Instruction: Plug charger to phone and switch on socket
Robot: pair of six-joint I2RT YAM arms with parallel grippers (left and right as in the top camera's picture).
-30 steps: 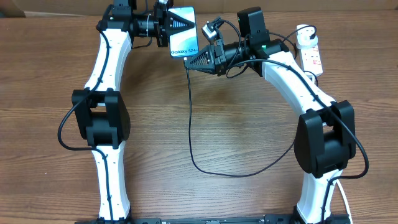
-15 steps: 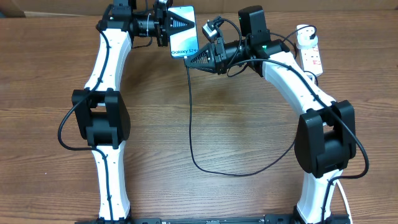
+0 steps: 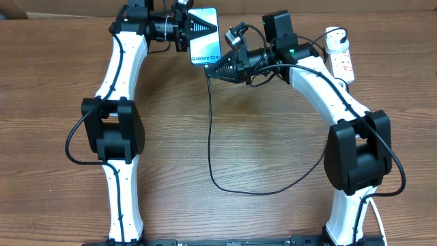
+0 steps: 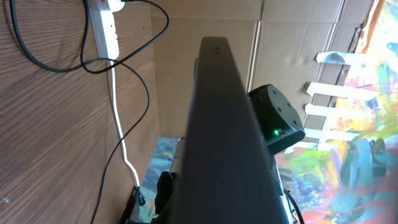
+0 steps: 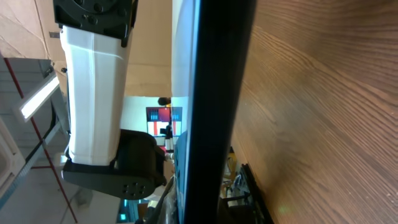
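The phone [image 3: 207, 42], its light blue screen facing up, is held off the table at the back with my left gripper [image 3: 196, 27] shut on its upper end. Its dark edge fills the left wrist view [image 4: 230, 137] and the right wrist view [image 5: 217, 93]. My right gripper [image 3: 214, 70] is shut on the connector end of the charger [image 3: 209, 123], right at the phone's lower edge; whether the tip is seated is hidden. The thin black cable loops down across the table and back up to the round white adapter [image 3: 334, 34] on the socket [image 3: 343, 63].
The socket [image 4: 104, 25] lies at the back right corner with its white cord [image 4: 122, 134] trailing off. The cable loop [image 3: 246, 191] lies across the middle of the wooden table. Cardboard walls stand behind the table.
The left arm and the phone have shifted slightly right. The right gripper still holds the connector, staying at the phone's lower edge.
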